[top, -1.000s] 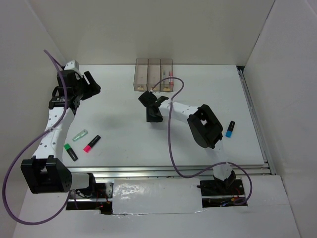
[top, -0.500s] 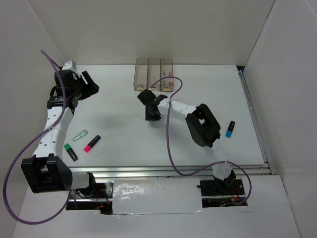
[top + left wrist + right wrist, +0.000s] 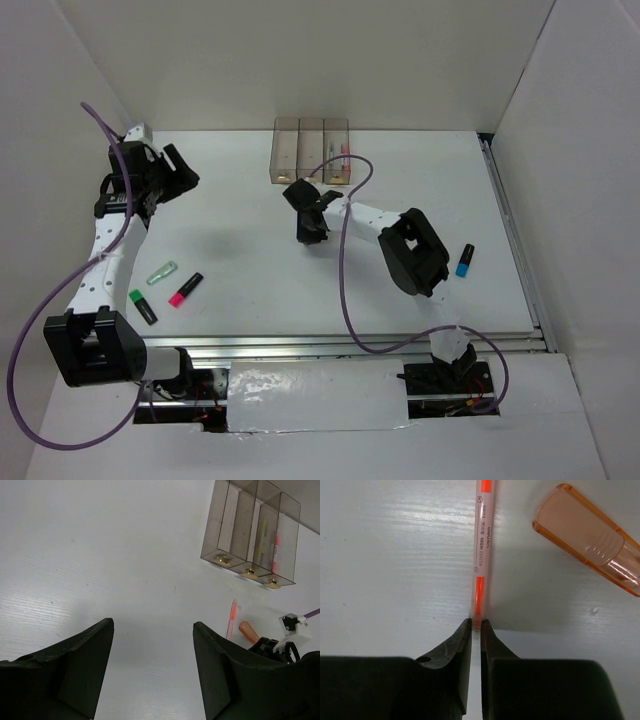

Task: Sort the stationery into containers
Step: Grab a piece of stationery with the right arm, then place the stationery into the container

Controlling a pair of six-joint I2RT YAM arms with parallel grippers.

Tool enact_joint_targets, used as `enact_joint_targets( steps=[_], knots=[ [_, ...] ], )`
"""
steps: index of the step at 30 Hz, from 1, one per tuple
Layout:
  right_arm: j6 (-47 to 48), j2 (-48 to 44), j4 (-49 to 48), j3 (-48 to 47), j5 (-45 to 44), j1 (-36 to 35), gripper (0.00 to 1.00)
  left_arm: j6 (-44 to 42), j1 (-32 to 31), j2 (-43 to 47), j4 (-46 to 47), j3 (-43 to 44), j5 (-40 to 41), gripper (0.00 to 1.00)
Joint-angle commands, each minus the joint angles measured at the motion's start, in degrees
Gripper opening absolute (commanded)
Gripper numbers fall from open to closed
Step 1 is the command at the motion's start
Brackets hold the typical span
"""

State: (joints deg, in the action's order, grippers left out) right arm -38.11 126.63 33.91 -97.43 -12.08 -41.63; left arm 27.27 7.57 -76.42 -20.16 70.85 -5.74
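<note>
Our right wrist view alone shows the grip: the right end effector (image 3: 475, 626) is pinched on the near tip of the slim orange highlighter (image 3: 481, 555), clear-barrelled with printed lettering, lying on the white surface (image 3: 395, 555) beside a stubbier orange pen (image 3: 590, 535). The left wrist view places both before the containers (image 3: 250, 535); the left end effector (image 3: 152, 645) gapes wide.

Robotics laboratory test cell. A white surface (image 3: 250, 230) is boxed in by plain white panels (image 3: 300, 60) at 9, 12 and 3 o'clock. The left arm (image 3: 105, 262) and right arm (image 3: 412, 255) are bolted at 6 o'clock behind an aluminium rail (image 3: 340, 343), trailing loose purple cables (image 3: 345, 290) to exposed wiring (image 3: 455, 395).
</note>
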Motion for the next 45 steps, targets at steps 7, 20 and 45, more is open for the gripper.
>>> enact_joint_targets(
  steps=[7, 20, 45],
  knots=[
    [3.4, -15.3, -3.6, 13.2, 1.5, 0.1, 0.00, 0.6, 1.1, 0.8, -0.3, 0.6, -0.2, 0.76],
    [18.0, -34.5, -10.7, 18.2, 3.3, 1.4, 0.00, -2.3, -0.8, 6.5, 0.6, -2.5, -2.6, 0.77],
    [29.3, 7.2, -7.3, -29.7, 12.9, 19.4, 0.00, -4.7, -3.1, 7.8, 2.0, -8.7, -2.9, 0.82]
  ],
)
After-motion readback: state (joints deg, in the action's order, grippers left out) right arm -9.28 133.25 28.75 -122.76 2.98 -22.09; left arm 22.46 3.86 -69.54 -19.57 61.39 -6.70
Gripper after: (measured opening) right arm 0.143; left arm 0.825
